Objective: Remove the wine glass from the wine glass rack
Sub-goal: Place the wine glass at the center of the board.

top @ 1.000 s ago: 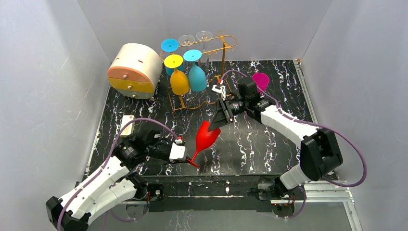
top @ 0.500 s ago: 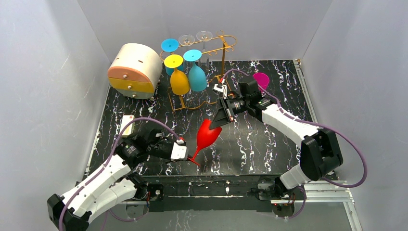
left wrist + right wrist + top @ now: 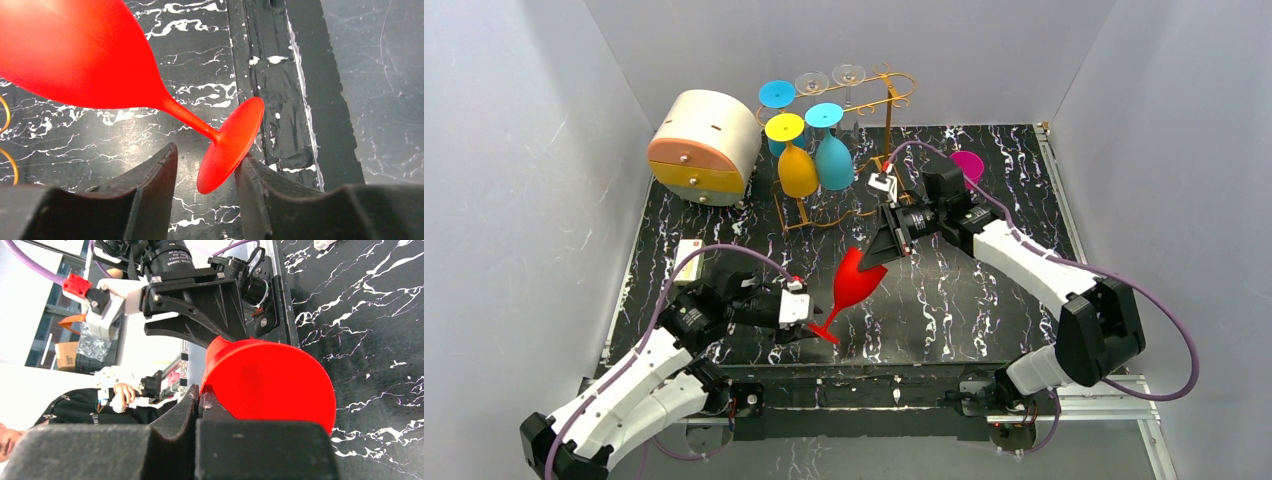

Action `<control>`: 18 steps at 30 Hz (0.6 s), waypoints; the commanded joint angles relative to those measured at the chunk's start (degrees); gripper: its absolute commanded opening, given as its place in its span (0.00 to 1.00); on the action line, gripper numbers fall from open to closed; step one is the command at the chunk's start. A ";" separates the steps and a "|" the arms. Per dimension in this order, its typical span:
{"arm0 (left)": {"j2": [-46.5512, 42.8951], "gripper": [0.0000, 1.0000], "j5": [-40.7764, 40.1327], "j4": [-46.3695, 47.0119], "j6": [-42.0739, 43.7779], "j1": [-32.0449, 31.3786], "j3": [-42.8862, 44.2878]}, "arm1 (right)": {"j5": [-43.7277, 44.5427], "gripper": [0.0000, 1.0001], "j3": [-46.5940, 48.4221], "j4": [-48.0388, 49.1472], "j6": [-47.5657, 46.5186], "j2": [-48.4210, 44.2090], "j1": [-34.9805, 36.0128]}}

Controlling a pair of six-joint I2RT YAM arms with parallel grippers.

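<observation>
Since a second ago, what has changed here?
The right gripper closed its jaws on the rim of the red wine glass; the left gripper opened its jaws, letting go of the foot, still between them. The glass hardly moved; rack, hanging glasses and drawer box stayed put.

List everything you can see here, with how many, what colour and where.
red wine glass: one, red, tilted between the arms
wine glass rack: one, golden, back centre
hanging glasses: five, yellow, two blue, two clear, on the rack
drawer box: one, cream and orange, back left
cup: one, magenta, back right
small box: one, pale, left side
table: one, black marbled
left arm: white, jaws open around the glass's foot
right arm: white, jaws shut on its rim
</observation>
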 commanded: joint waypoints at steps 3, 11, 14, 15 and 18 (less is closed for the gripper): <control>-2.56 0.55 -0.90 2.04 -3.22 0.32 0.64 | 2.83 0.01 0.59 -2.69 -5.67 -4.28 0.87; -6.05 0.91 -8.05 7.12 -10.14 0.27 -0.87 | 12.33 0.01 0.27 -9.62 -13.70 -8.66 0.88; -10.31 0.98 -10.48 14.06 -16.31 0.27 -3.14 | 19.89 0.01 -0.71 -10.05 -14.93 -10.98 0.93; -11.50 0.98 -12.26 15.73 -17.63 0.29 -3.71 | 21.99 0.01 -0.98 -10.38 -15.51 -11.63 0.94; -14.71 0.98 -25.36 21.72 -27.09 0.32 -5.58 | 30.42 0.01 -2.09 -10.76 -16.58 -14.10 0.92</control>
